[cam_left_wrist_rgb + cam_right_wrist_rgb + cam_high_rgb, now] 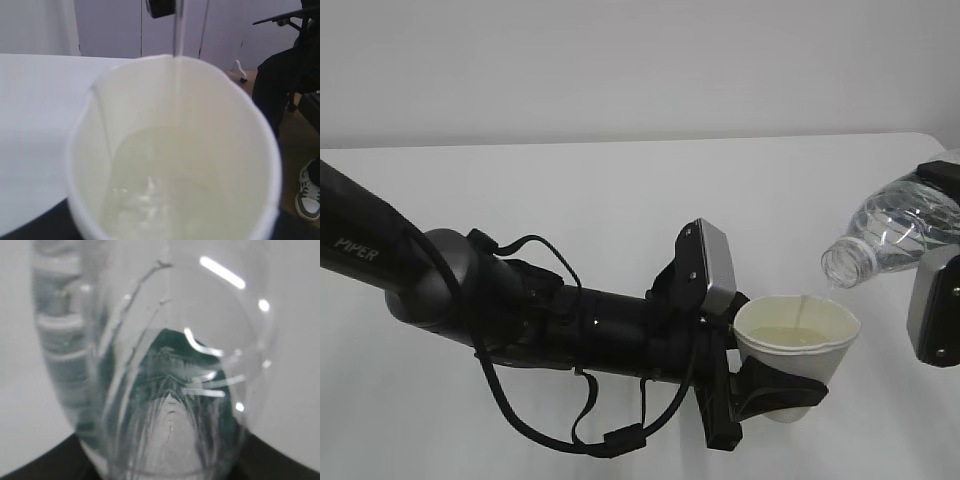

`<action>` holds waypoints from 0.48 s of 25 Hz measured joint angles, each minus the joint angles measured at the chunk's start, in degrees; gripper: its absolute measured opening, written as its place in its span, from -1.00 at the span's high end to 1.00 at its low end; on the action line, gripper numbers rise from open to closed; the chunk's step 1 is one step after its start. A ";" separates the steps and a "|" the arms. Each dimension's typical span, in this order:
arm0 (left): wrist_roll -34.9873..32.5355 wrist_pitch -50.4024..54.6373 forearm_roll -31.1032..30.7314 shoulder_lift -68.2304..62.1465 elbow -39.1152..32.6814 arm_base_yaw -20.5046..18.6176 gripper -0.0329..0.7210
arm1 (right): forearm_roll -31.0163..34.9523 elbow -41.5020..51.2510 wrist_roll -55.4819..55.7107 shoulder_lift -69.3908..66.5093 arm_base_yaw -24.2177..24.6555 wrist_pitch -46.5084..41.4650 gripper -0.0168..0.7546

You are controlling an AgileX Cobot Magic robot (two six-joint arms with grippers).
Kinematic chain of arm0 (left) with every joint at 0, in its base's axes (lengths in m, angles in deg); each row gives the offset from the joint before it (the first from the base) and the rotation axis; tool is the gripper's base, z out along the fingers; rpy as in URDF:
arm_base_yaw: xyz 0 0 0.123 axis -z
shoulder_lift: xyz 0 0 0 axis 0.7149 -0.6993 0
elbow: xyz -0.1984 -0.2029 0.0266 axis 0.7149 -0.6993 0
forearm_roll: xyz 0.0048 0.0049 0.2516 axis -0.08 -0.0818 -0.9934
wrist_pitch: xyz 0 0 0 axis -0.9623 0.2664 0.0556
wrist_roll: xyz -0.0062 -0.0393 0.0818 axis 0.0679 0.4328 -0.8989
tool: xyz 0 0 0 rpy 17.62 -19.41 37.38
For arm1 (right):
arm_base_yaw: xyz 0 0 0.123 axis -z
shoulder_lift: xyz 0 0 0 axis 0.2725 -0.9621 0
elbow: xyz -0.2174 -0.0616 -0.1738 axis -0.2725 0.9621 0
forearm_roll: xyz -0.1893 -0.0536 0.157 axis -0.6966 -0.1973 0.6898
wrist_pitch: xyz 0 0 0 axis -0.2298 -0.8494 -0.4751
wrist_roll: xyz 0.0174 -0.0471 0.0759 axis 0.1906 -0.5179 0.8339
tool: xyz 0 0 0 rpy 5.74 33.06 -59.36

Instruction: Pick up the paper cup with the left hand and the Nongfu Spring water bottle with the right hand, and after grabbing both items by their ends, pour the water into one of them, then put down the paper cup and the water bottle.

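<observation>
Here, in the exterior view, the left hand has its gripper clamped around the lower wall of the paper cup, holding it upright and clear of the white tabletop so it can catch liquid. Up and to the right of that gripper, the Nongfu Spring water bottle is tipped neck-down, its open mouth just above the cup's far rim, which lets a thin stream of the water fall inside. The right hand holds the bottle at its rear end; only part of that gripper shows at the frame edge.

In the left wrist view, the cup fills the frame right in front of the gripper, the water already fills it past halfway, and the stream drops from above.

In the right wrist view, the bottle sits pressed close between the jaws, gripped by its base.

I count one cup, one bottle, two arms.
</observation>
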 joint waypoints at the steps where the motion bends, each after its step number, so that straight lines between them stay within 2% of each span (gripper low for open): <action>1: 0.00 0.00 0.00 0.00 0.00 0.00 -0.11 | 0.00 0.00 0.00 0.00 0.00 0.00 0.03; 12: 0.00 0.00 0.00 0.00 0.00 0.00 -0.11 | 0.00 0.00 0.00 0.00 0.00 0.00 0.03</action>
